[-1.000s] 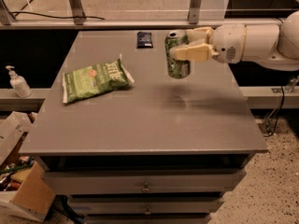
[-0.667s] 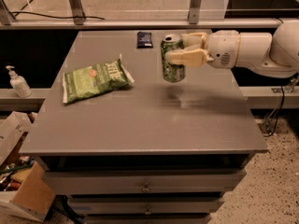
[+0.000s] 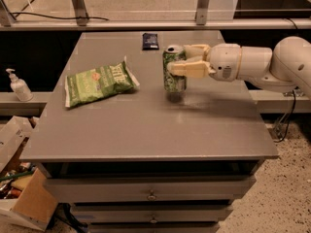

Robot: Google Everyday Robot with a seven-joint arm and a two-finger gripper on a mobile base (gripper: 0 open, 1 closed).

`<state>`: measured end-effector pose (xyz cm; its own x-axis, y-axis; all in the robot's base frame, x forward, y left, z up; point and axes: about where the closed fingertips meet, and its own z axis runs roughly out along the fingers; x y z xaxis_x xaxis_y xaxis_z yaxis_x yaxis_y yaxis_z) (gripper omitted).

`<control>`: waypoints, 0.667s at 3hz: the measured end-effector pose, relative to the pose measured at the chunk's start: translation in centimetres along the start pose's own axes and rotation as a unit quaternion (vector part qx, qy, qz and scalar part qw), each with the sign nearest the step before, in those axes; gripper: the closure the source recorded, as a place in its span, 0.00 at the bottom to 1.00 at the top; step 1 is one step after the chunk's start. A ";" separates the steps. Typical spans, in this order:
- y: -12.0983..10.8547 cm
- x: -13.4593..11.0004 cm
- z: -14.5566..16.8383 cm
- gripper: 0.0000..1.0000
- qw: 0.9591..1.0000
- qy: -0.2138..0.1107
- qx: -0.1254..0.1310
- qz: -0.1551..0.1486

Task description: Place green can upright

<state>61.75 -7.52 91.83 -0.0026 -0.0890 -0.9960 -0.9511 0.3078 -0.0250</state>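
Observation:
The green can [image 3: 174, 79] is shiny metallic green with a silver top. It is upright near the middle of the grey table [image 3: 146, 125], its base at or just above the surface. My gripper [image 3: 182, 59] reaches in from the right on a white arm [image 3: 252, 62] and is shut on the can's upper half, one cream finger [image 3: 188, 70] across its front.
A flat green chip bag [image 3: 97, 84] lies on the table's left part. A small dark packet [image 3: 150, 41] lies near the far edge. A sanitizer bottle [image 3: 17, 85] stands on a ledge at left. Boxes [image 3: 19, 188] sit on the floor at lower left. Drawers [image 3: 150, 194] are below the tabletop.
The gripper has moved left and lower with the can held upright. The can is now close to or on the tabletop.

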 end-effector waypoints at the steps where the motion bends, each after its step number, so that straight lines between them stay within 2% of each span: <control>1: -0.2 0.8 0.2 1.00 1.000 -0.007 0.001 0.006; 2: -0.1 1.8 0.3 0.82 1.000 -0.006 -0.002 0.012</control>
<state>61.94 -7.43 90.00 -0.0219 -0.0705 -0.9973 -0.9521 0.3057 -0.0007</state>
